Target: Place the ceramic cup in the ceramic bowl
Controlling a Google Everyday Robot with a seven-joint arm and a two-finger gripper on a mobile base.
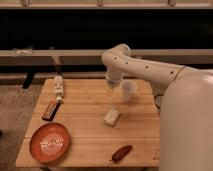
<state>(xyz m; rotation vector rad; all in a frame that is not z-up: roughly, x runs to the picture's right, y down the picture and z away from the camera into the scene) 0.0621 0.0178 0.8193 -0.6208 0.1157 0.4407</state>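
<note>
Your hand (111,87) hangs just beside the cup (129,88), near the far edge of the bench (85,107). Whether it is spread, you cannot tell. Centre it over the cup before descending squarely.

Wooden table (90,142) — pale block (111,117) centre, dark bar (51,110) left, white object (59,88) behind, reddish item (121,152) front edge.

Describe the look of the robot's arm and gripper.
The arm is off-white, built of smooth rounded tubes with a row of small dark dots. No loose cables show. The gripper, pale and narrow, hangs over the table beside the cup.
</note>
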